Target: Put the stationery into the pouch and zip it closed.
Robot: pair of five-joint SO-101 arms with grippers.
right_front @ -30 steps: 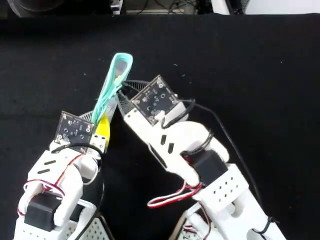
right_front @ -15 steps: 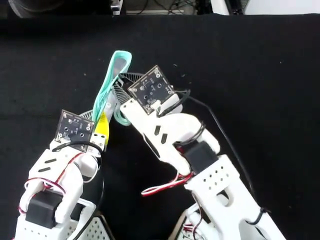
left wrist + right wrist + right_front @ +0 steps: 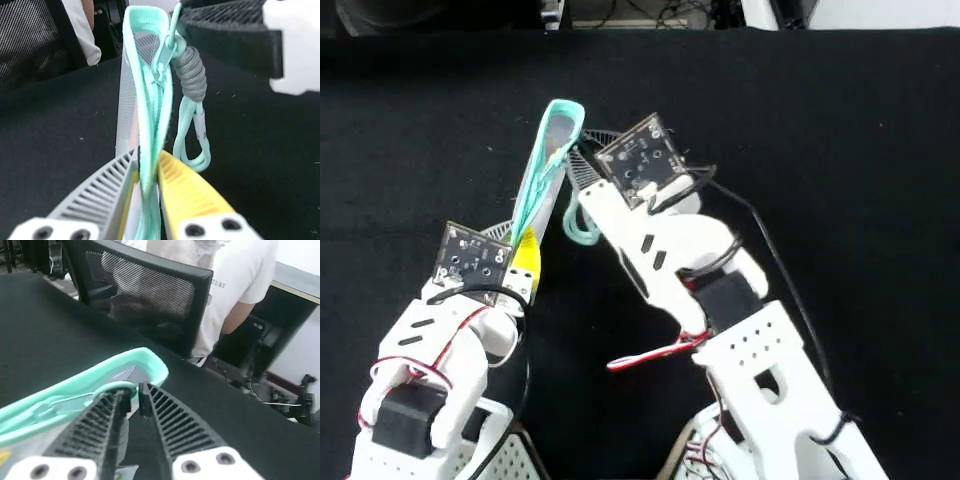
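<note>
High view: pouch (image 3: 546, 165) is held up off the black cloth counter (image 3: 820, 150), edge-on, a thin translucent sleeve rimmed with mint-green woven zipper tape. Left tool (image 3: 525, 252) is clamped on its near end. Right tool (image 3: 578, 162) is at its far end. A mint cord loop (image 3: 580, 228) hangs beside the pouch.

Left wrist view: I see the clamp close up. A ribbed grey finger (image 3: 107, 190) and a ribbed yellow finger (image 3: 187, 195) press the tape from either side. The zipper pull (image 3: 167, 47), a slim mint metal tab, runs from the slider near the pouch's far end up into the right tool's black ribbed fingers. Below it sits a tight grey winding (image 3: 191, 75), with the loop dangling under that. I cannot make out what is inside the pouch.

Right wrist view: the black fingers are nearly together, pinching the pull just above the pouch's rounded mint end.
</note>
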